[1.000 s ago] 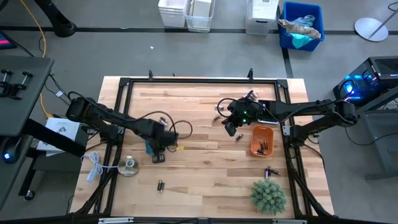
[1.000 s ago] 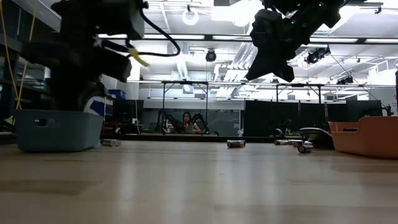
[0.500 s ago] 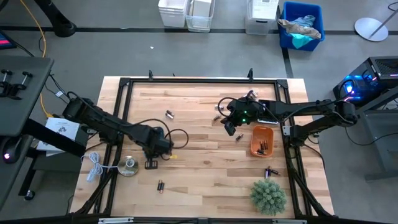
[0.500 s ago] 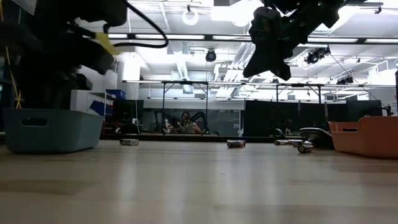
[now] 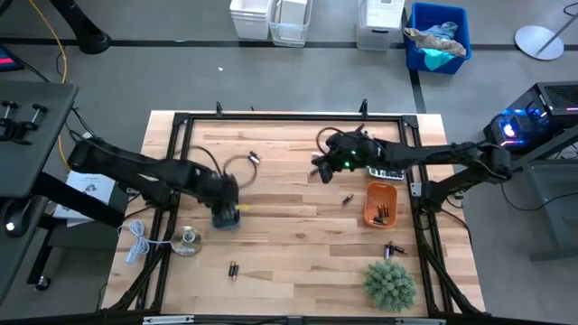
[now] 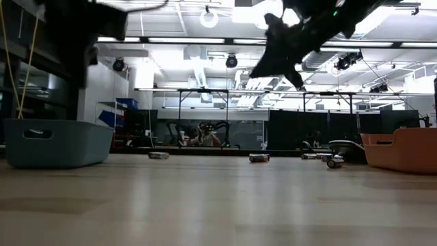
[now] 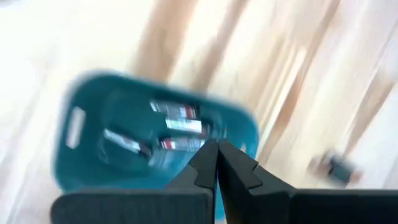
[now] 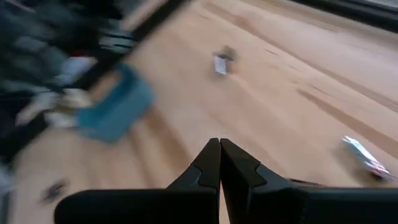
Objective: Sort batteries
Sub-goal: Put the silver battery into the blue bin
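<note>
Since half a second ago the left claw (image 5: 226,200) has swung back over the small teal plastic tray (image 7: 93,121) at the left of the pale wooden tabletop (image 5: 289,253), its fingers pressed together on nothing; at least four small cylindrical batteries (image 7: 177,126) lie inside that tray. Meanwhile the right claw (image 5: 322,168) has shifted toward the far edge, also pinched shut and empty, hanging above the planks. Loose cells remain scattered: one far-centre (image 5: 254,159), one near the orange plastic tray (image 5: 379,204), which holds several more, and a pair at the near edge (image 5: 232,269).
</note>
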Motion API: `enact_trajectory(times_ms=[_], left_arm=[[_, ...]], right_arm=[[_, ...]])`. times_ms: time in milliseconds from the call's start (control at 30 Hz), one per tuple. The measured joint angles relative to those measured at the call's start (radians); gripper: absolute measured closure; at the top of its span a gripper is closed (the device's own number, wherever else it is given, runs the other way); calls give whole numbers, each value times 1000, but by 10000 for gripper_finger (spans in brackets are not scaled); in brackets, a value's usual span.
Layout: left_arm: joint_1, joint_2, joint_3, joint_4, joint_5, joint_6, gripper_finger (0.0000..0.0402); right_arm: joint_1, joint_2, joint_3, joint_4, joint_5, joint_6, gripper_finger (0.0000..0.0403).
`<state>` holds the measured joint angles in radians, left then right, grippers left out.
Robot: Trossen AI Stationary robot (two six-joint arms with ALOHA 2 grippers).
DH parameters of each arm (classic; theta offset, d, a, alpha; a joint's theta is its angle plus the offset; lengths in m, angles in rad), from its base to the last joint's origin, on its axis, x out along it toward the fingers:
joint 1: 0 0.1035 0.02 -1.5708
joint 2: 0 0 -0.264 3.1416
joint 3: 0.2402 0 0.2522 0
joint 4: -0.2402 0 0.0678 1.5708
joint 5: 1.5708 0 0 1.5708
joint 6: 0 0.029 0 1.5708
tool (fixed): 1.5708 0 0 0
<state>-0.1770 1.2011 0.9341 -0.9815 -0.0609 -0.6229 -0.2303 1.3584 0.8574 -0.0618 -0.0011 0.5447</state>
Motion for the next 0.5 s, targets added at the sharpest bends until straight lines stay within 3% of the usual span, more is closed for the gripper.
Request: enact_trajectory(times_ms=[100, 233, 367, 500], left_arm=[[51, -63, 9, 49, -42, -54, 401], [125, -93, 22, 146, -44, -58, 401], [168, -89, 32, 224, -7, -57, 401], [176, -89, 32, 272, 31, -94, 401]], right_arm=[[-90, 89, 29, -64, 4, 12, 402], [-260, 240, 210, -347, 0, -142, 385], [-402, 372, 415, -619, 93, -296, 331], [-526, 480, 524, -814, 214, -282, 254]])
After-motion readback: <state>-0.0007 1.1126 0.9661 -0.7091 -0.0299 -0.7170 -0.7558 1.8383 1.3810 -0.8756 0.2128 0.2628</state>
